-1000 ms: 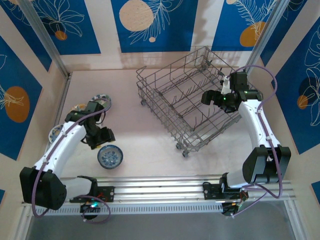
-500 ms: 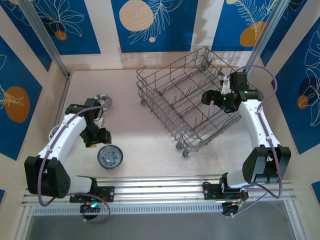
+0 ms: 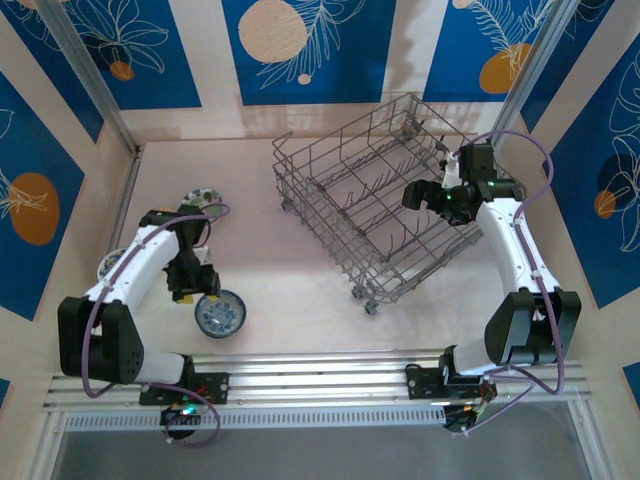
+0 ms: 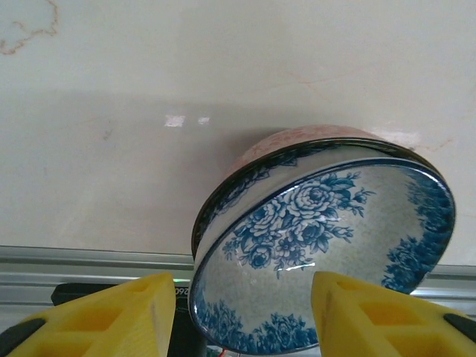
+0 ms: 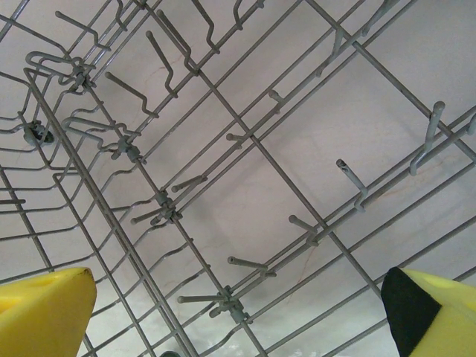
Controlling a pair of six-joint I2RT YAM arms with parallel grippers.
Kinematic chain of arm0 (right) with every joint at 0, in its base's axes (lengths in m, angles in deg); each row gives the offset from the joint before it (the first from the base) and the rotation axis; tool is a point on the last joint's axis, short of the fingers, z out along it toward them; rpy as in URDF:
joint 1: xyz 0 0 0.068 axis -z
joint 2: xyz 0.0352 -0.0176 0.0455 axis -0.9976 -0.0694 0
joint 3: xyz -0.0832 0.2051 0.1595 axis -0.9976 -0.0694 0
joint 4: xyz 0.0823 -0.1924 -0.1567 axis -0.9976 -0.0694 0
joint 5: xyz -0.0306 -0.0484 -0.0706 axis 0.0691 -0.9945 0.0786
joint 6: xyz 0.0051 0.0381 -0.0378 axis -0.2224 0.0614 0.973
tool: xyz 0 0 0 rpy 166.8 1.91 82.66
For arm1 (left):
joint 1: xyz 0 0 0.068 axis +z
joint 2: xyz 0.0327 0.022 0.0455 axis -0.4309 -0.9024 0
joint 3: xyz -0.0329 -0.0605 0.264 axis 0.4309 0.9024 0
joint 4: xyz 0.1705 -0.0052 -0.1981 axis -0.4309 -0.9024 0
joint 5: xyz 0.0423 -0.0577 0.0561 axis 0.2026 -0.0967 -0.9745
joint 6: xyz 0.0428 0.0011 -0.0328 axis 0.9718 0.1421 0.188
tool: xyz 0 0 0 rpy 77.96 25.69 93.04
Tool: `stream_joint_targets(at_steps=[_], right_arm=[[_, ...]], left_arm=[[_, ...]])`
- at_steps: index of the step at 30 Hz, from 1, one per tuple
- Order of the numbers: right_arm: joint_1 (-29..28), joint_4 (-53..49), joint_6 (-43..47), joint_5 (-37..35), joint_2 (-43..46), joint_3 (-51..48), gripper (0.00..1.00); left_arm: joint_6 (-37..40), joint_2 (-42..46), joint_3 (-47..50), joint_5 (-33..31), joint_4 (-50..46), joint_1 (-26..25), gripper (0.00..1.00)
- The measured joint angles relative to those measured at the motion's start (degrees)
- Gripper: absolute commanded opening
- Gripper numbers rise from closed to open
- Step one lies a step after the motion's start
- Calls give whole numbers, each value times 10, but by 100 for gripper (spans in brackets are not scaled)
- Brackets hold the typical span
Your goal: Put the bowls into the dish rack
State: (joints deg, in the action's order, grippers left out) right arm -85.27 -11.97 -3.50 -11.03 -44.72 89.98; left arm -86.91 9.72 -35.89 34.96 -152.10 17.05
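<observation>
Top: high at near edge, looking down on whole worktop (image 3: 260, 250). Left wrist close on bowl (image 4: 320, 245); right wrist close over rack (image 5: 162, 201).

From the left side of the table, the left arm (image 3: 130, 275) folds back on itself, elbow far and wrist turned toward the near edge. The left gripper (image 3: 203, 287) points down, its yellow fingers (image 4: 111, 312) half open. The right arm (image 3: 510, 250) reaches far along the right side with its wrist bent leftward. The right gripper (image 3: 420, 195) gapes, its fingers (image 5: 44, 309) wide apart.
</observation>
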Motion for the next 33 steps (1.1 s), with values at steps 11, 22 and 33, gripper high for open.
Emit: stream_joint_targets(at_steps=[11, 22, 33], right_arm=[[6, 12, 0, 5, 0, -7, 100], [9, 20, 0, 11, 4, -9, 100], [9, 25, 0, 15, 4, -9, 100]], left_arm=[[0, -31, 7, -6, 1, 0, 44], [0, -48, 9, -8, 2, 0, 30], [5, -57, 9, -7, -2, -1, 14]])
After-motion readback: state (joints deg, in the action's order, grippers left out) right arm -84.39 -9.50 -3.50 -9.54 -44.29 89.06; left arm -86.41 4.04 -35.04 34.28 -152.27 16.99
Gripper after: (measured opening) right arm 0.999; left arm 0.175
